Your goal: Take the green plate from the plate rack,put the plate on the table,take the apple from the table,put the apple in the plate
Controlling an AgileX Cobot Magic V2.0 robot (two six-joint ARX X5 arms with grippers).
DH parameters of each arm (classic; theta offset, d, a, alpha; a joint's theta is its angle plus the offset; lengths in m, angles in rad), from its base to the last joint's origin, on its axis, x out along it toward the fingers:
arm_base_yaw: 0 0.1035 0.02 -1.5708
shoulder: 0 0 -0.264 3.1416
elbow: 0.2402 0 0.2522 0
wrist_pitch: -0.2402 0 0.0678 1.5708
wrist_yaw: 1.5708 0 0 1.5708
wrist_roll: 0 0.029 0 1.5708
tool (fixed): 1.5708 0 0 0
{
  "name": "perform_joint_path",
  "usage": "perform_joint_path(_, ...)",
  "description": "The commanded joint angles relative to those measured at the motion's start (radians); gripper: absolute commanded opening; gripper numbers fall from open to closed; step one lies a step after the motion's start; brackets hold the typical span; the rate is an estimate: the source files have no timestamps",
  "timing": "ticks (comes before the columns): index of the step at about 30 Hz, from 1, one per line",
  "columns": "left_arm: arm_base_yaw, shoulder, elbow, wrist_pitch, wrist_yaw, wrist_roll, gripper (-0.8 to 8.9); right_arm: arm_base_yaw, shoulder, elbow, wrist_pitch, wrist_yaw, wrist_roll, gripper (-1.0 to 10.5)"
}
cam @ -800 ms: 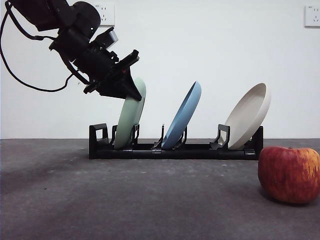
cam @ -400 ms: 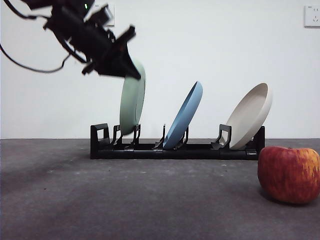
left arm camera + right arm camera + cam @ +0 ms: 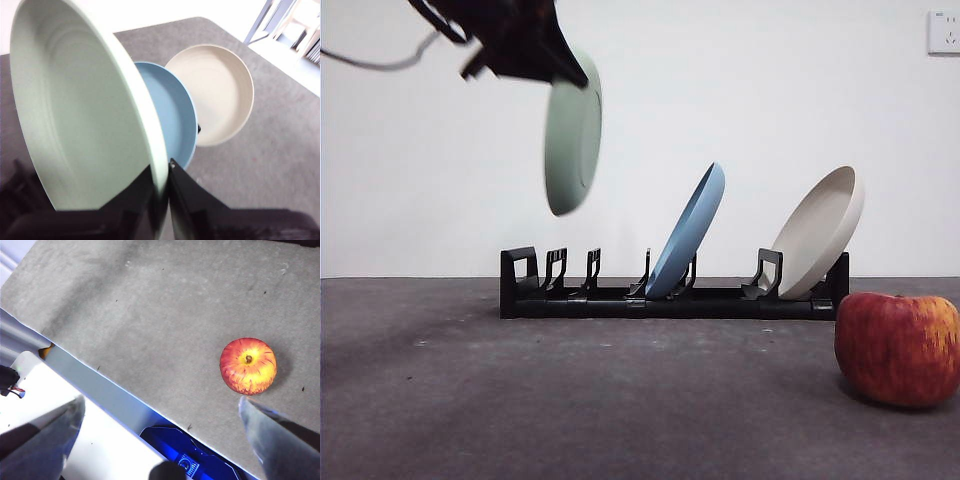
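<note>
My left gripper (image 3: 555, 68) is shut on the rim of the green plate (image 3: 572, 133), which hangs on edge in the air above the left end of the plate rack (image 3: 670, 297), clear of its posts. The left wrist view shows both jaws pinching the green plate (image 3: 75, 115) at its rim. The apple (image 3: 897, 348) rests on the table (image 3: 570, 400) at the front right. In the right wrist view the apple (image 3: 248, 365) lies far below my right gripper (image 3: 160, 420), which is open and holds nothing.
A blue plate (image 3: 687, 243) leans in the rack's middle slot and a beige plate (image 3: 818, 232) in its right slot. The table's edge (image 3: 100, 390) shows in the right wrist view, with a white surface beyond it.
The left gripper has lifted the green plate up out of the rack's left slot. The plate now hangs free, more upright. The other plates and the apple have not moved.
</note>
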Motion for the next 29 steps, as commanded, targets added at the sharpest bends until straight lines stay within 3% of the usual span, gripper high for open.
perform_joint_path(1, -0.035, -0.079, -0.004, -0.096, -0.066, 0.109, -0.08, 0.002, -0.001, 0.004, -0.001, 0.002, 0.006, 6.6)
perform_joint_path(10, -0.247, -0.257, -0.004, -0.466, -0.427, 0.29, -0.08, 0.002, -0.001, 0.004, -0.001, 0.002, 0.007, 6.6)
perform_joint_path(15, -0.418, -0.253, -0.007, -0.603, -0.625, 0.293, -0.06, 0.002, -0.001, 0.004, -0.001, 0.002, 0.007, 6.6)
perform_joint_path(21, -0.618, -0.196, -0.007, -0.647, -0.818, 0.293, -0.06, 0.002, -0.001, 0.004, -0.001, 0.002, 0.007, 6.6)
perform_joint_path(29, -0.754, -0.039, -0.008, -0.655, -0.901, 0.293, -0.06, 0.002, -0.001, 0.004, -0.002, 0.002, 0.007, 6.6)
